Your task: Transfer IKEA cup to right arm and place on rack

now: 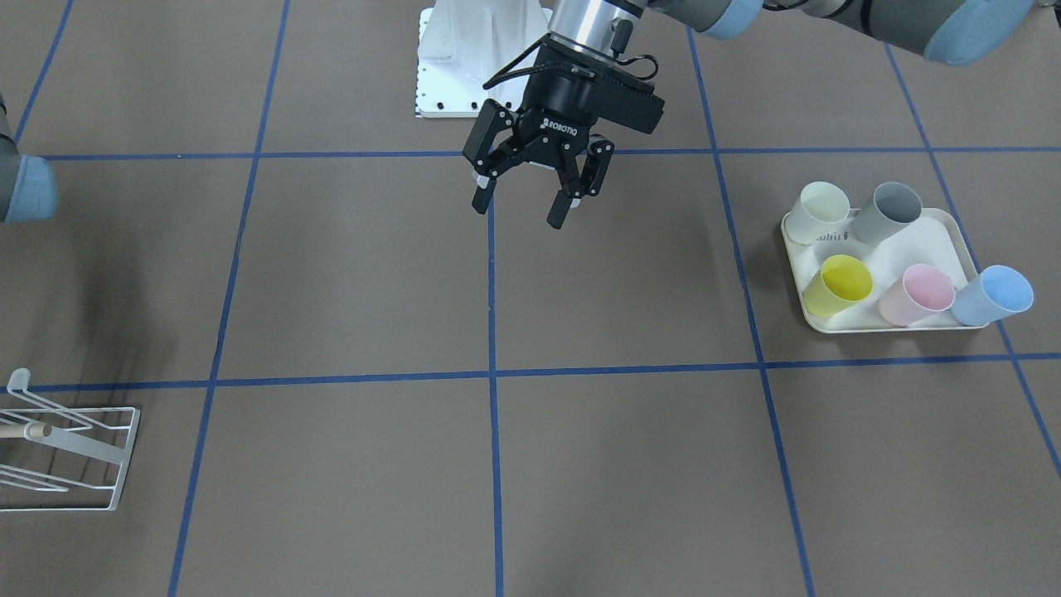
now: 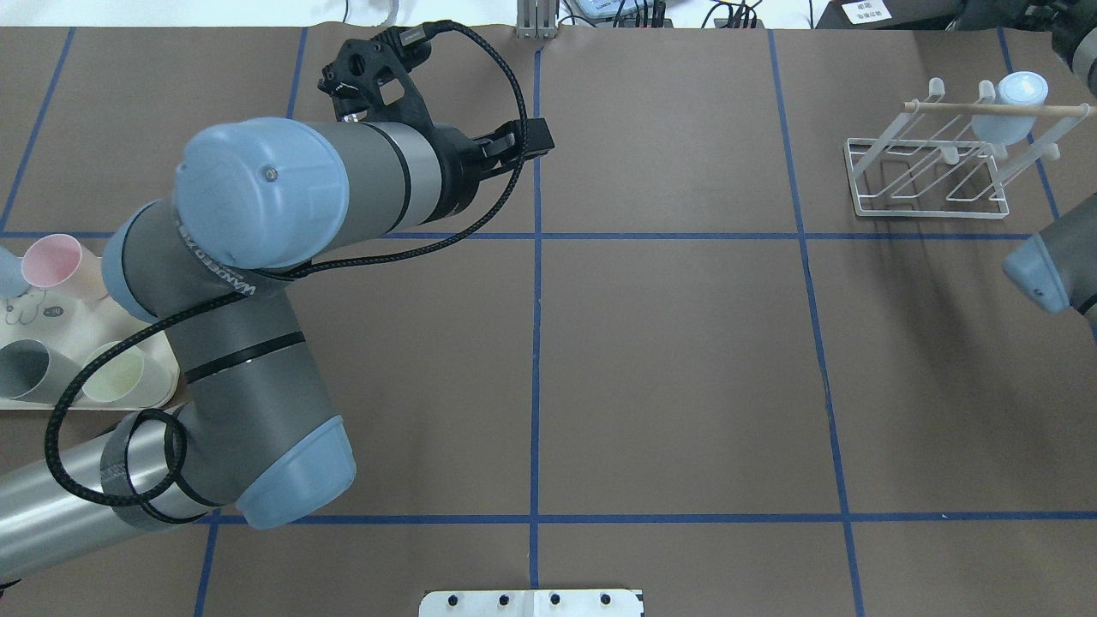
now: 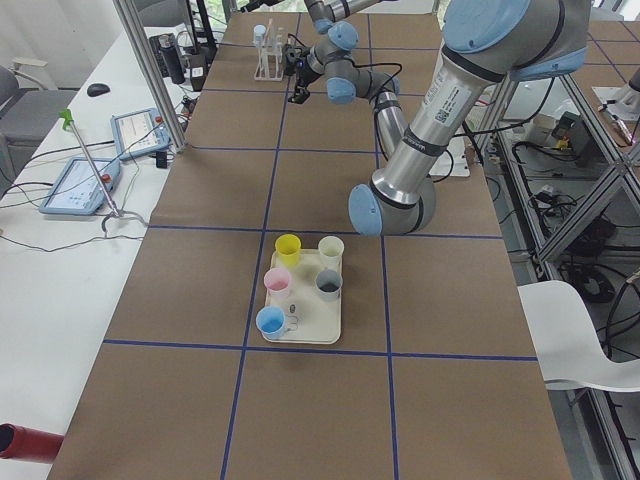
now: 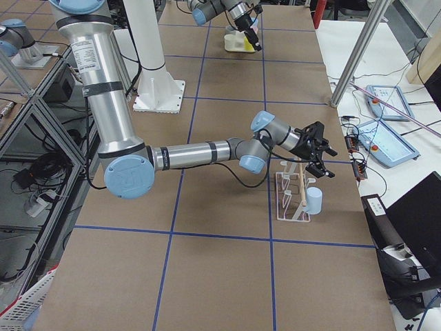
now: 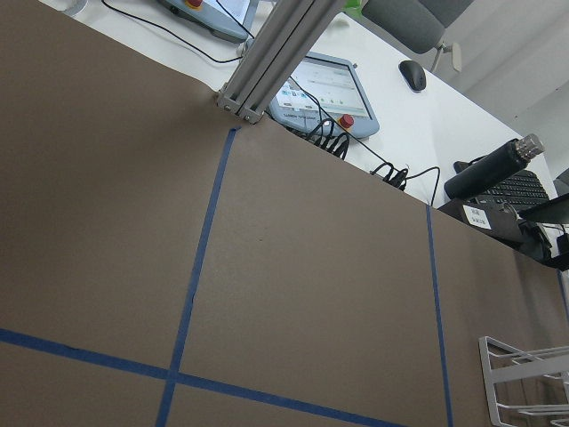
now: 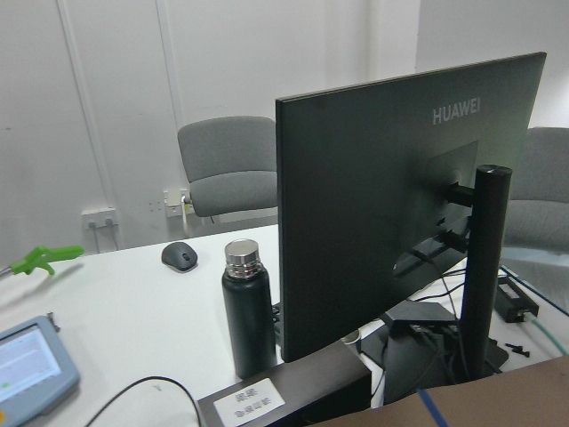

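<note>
Light-blue IKEA cup point(image 2: 1011, 111) sits on the white wire rack point(image 2: 926, 176), at the end by the wooden dowel point(image 2: 986, 108). Right gripper point(image 4: 318, 152) hangs just above it, its jaws wide open. Left gripper point(image 1: 520, 207) is in the air mid-table, jaws apart and holding nothing; five more cups stand on the cream tray point(image 1: 928, 240).

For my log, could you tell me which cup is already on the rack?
The pale-blue cup on the white rack; the other five are on the tray.
</note>
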Robot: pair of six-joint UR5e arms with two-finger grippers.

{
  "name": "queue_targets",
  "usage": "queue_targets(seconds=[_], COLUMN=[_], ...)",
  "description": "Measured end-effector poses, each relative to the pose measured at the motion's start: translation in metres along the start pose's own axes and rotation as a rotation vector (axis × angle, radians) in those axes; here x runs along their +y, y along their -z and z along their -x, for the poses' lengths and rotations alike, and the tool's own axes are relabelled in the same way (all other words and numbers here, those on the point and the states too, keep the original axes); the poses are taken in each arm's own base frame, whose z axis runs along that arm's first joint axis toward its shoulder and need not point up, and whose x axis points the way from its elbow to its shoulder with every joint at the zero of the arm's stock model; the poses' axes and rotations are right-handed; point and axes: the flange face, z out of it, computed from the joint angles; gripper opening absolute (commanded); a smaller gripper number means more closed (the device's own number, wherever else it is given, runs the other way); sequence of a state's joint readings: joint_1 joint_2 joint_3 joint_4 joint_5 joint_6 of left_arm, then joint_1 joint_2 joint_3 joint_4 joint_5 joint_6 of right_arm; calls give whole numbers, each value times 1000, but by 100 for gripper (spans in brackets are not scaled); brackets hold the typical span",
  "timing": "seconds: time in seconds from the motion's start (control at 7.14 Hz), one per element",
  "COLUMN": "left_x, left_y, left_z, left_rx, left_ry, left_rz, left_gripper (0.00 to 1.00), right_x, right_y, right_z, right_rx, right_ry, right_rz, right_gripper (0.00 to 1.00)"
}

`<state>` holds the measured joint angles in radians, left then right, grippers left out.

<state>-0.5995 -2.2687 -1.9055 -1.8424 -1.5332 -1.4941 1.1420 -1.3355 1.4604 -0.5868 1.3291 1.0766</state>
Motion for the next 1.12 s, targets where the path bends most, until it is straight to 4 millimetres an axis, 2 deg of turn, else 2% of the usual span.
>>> queue_targets(seconds=[0.28,0.56,0.7,0.84,1.12], left_x=[-41,-76,-96,-119,-171], left_y=[17,32,38,46,67], left_z=[14,38,64,108,207], left_rx=[-102,-220,-270,-310,-352], left_ry=[-97,-207,-257,-306,-394], left_rz=[41,88,136,209,354], left_gripper=[100,100,100,100,100], right_x=[-22,-39,-43,-45,-47], right_y=[40,86,108,130,166], right_z=[33,79,97,110,130], right_rx=[-98,-155,-196,-243,-316], right_ry=[-154,-304,-372,-432,-531], right_rz=[80,205,269,340,452], right_gripper=[99,99,99,99,99])
